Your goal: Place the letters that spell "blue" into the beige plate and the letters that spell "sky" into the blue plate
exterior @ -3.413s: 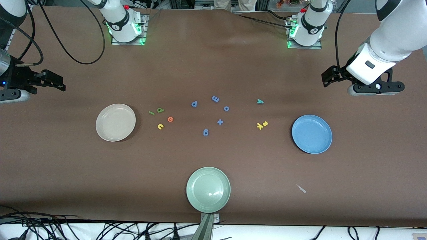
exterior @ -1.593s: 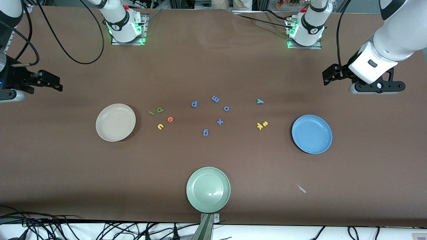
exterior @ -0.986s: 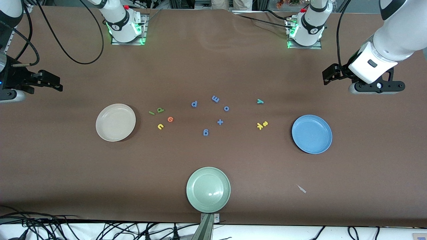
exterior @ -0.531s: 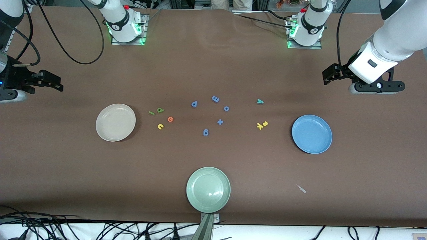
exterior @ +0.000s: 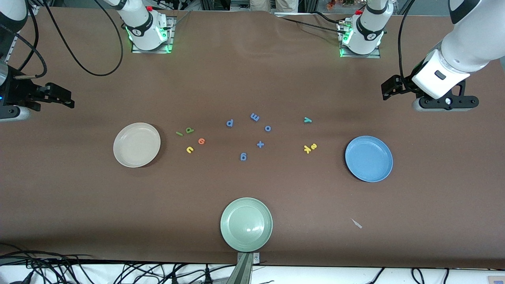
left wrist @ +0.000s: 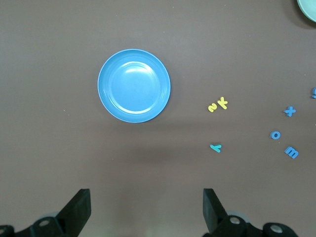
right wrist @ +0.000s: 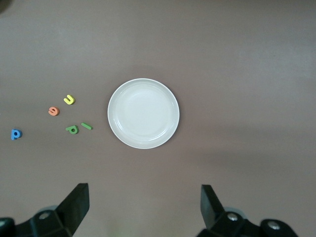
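Nothing moved: seemingly foam letters, round plates.

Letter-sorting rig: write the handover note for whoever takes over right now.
Left gripper: open, empty, waiting above the table's left-arm end.
Right gripper: open, empty, waiting above the right-arm end.
Beige plate and blue plate: both hold nothing.
Green l, green b, orange e, yellow u lie beside the beige plate.
Yellow s and yellow k touch; teal y lies farther from the camera, all near the blue plate.
Done: nothing. Left: all seven letters.
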Action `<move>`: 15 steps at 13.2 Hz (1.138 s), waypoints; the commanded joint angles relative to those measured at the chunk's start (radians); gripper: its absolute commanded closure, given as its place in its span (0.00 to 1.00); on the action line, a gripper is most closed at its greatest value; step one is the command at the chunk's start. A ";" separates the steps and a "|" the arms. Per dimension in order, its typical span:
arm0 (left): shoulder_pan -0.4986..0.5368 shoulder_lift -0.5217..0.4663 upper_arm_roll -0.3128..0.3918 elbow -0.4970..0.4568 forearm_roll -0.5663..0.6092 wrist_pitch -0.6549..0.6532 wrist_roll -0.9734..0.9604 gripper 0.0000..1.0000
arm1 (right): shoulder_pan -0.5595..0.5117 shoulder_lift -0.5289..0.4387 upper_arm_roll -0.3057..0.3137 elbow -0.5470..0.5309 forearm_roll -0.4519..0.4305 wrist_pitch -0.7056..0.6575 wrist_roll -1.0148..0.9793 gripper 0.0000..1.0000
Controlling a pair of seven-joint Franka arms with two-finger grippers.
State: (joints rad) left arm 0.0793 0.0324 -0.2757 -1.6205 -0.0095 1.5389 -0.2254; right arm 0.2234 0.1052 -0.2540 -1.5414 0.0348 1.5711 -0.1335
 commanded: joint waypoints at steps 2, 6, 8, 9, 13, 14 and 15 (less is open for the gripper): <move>0.008 -0.014 -0.002 0.002 -0.003 -0.022 0.023 0.00 | -0.004 -0.006 0.001 0.006 -0.006 -0.005 -0.008 0.00; 0.008 -0.014 -0.002 0.002 -0.004 -0.022 0.023 0.00 | -0.004 -0.006 0.001 0.004 -0.006 -0.006 -0.008 0.00; 0.008 -0.014 -0.002 0.002 -0.004 -0.022 0.023 0.00 | -0.004 -0.006 0.001 0.006 -0.006 -0.010 -0.008 0.00; 0.008 -0.014 -0.002 0.002 -0.003 -0.022 0.023 0.00 | -0.004 -0.006 0.001 0.004 -0.006 -0.010 -0.008 0.00; 0.008 -0.014 -0.002 0.001 -0.004 -0.022 0.023 0.00 | -0.004 -0.006 -0.011 0.004 -0.006 -0.007 -0.008 0.00; 0.008 -0.014 -0.002 0.002 -0.004 -0.022 0.023 0.00 | -0.001 -0.006 -0.010 0.004 -0.006 -0.006 -0.008 0.00; 0.008 -0.014 -0.002 0.002 -0.004 -0.022 0.023 0.00 | 0.004 -0.006 -0.008 0.004 -0.006 -0.006 -0.008 0.00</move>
State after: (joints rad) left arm 0.0793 0.0323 -0.2757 -1.6205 -0.0095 1.5316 -0.2254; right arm 0.2233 0.1054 -0.2669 -1.5415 0.0347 1.5711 -0.1337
